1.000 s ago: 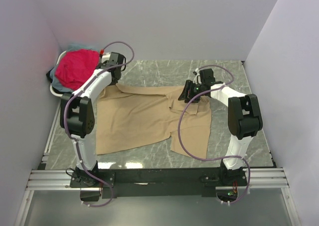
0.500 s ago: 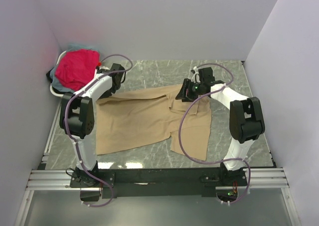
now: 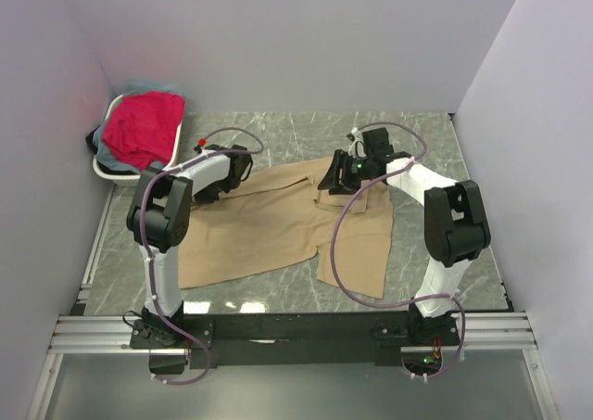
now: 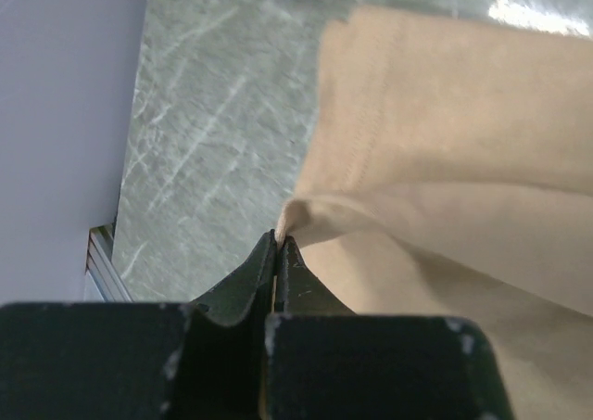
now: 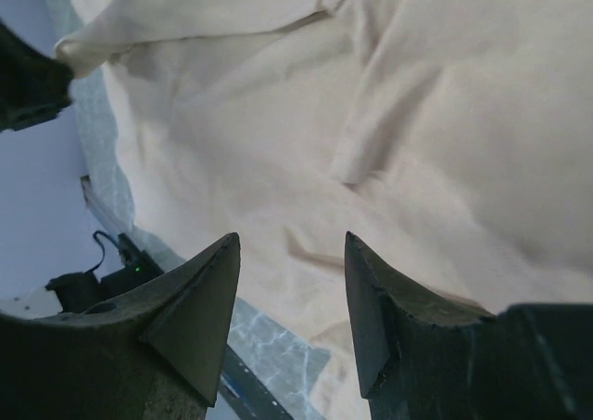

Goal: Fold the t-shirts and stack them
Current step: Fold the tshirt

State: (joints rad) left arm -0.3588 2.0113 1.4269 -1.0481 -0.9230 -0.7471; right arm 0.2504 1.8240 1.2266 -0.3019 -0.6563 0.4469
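Observation:
A tan t-shirt (image 3: 278,221) lies spread on the marble table, partly folded over at its far edge. My left gripper (image 3: 239,168) is shut on the shirt's far left edge; in the left wrist view the cloth (image 4: 445,160) is pinched between the closed jaw tips (image 4: 279,239). My right gripper (image 3: 332,181) is open and hovers over the shirt's far right part; in the right wrist view the tan cloth (image 5: 389,114) lies below the spread fingers (image 5: 292,248), which hold nothing. A red-pink t-shirt (image 3: 144,123) lies on top of pale blue-grey cloth (image 3: 104,156) in the basket.
A white oval basket (image 3: 111,171) stands at the far left corner against the wall. Grey walls close in the table on the left, back and right. A black rail (image 3: 287,327) runs along the near edge by the arm bases.
My left gripper has moved nearer with the shirt's far left edge, drawing it inward. My right gripper has shifted left over the shirt's far edge.

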